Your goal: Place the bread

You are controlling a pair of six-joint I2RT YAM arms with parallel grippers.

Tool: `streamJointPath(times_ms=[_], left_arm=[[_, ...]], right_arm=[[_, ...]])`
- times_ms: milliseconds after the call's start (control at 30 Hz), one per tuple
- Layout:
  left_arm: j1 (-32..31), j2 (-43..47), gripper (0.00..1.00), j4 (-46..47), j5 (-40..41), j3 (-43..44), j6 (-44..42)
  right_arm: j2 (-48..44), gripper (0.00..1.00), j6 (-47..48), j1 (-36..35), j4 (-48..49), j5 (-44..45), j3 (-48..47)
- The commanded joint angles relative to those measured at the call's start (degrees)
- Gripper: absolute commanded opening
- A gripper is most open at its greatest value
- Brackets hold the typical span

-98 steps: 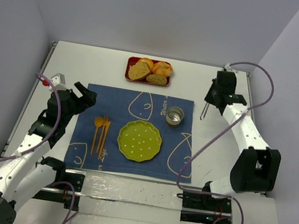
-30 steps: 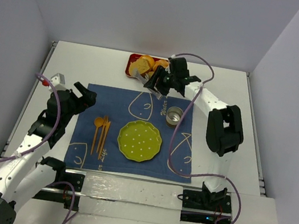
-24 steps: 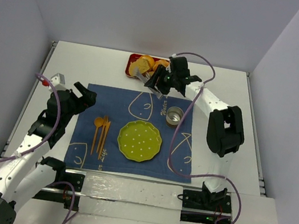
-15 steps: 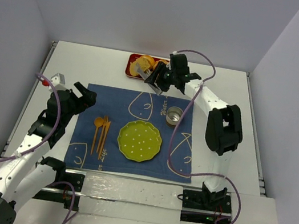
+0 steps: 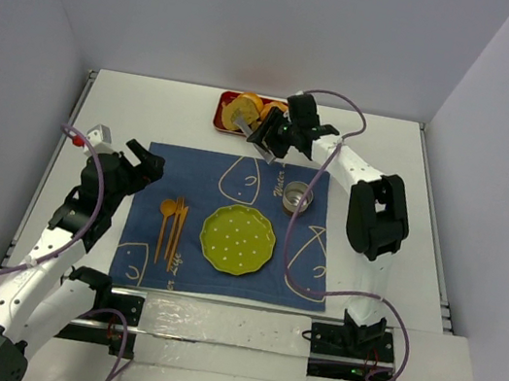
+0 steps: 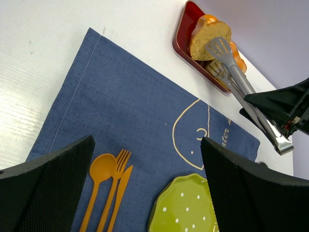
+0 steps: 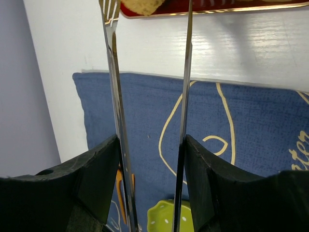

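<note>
**A:** Between the right tool's [image 7: 150,180] fingers sit the tongs [image 7: 115,96], clamped by their two arms and only partly squeezed. What's beyond the tips?

**B:** One bread slice [image 6: 208,41], standing in the red tray [image 6: 180,37] with a tong head on either side. I can't tell if it's pinched.

**A:** Then I'd close gently so the crumb holds, lift clear of the tray wall, and carry it to the green plate [image 5: 238,239] behind the tool.

**B:** And the left tool [image 5: 146,163]?

**A:** Spread wide, empty, well off to the side.
</note>
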State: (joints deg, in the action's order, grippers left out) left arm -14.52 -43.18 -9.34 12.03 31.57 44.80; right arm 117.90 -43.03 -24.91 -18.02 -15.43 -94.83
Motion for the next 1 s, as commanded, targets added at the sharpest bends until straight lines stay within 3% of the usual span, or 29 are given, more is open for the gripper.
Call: streamJointPath(times_ms=[0, 967], left_arm=[[0.11, 0.81, 0.99, 0.61, 1.53, 0.45, -0.06], [0.11, -0.15, 0.99, 1.00, 1.15, 0.51, -0.15]], right_arm=[[0.49, 0.61, -1.15, 0.62, 0.96, 2.62, -1.74], [-5.58, 0.62, -2.15, 1.97, 5.10, 0.75, 4.31]])
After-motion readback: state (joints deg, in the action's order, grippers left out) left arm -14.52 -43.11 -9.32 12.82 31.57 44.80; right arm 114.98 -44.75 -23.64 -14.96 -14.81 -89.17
